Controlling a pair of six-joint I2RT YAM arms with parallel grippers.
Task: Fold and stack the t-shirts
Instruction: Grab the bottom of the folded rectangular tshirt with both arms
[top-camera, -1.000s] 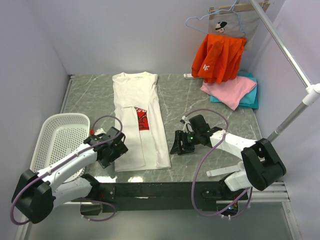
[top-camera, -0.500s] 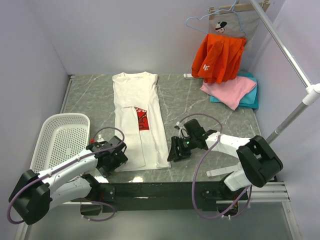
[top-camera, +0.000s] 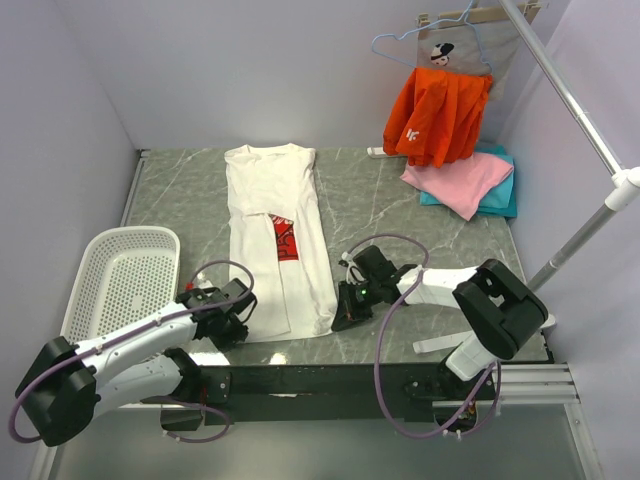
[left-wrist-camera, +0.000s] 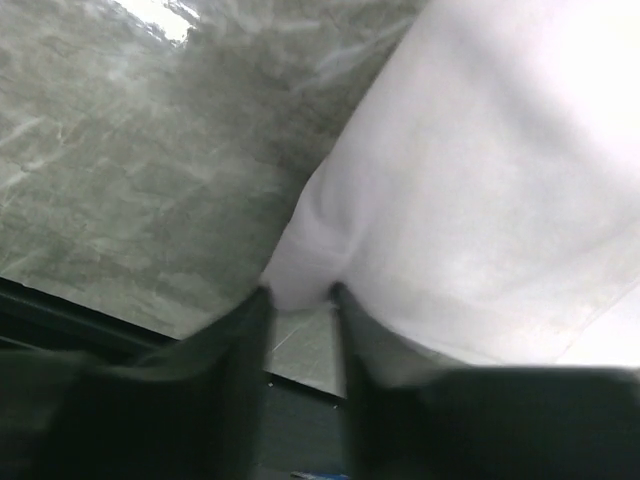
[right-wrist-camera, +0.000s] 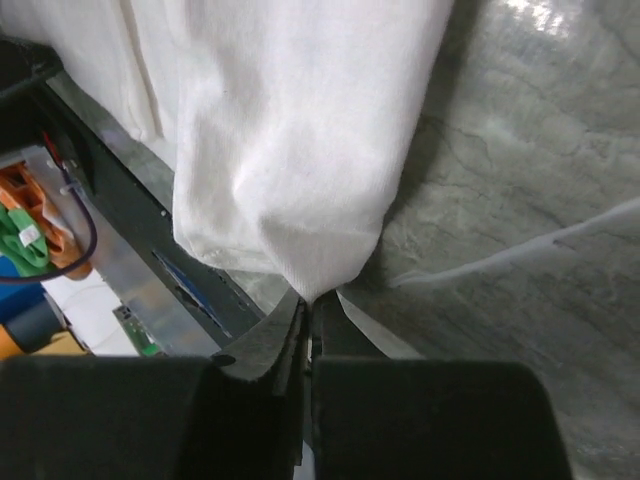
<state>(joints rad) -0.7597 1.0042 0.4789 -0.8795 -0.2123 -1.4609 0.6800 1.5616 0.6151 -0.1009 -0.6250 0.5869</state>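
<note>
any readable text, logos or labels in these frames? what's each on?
Red print on the white t-shirt: white lettering, half folded under, too small to read.
White mark on the orange garment: a logo, too small to read.
Hanging beige cloth: cartoon figure, no legible words.

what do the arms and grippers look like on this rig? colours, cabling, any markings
The left arm and right arm match: white link shells with bulky black joint housings. The left gripper and right gripper are black, each with two slim tapering fingers. A mauve cable loops loosely along each arm. No markings are legible.
</note>
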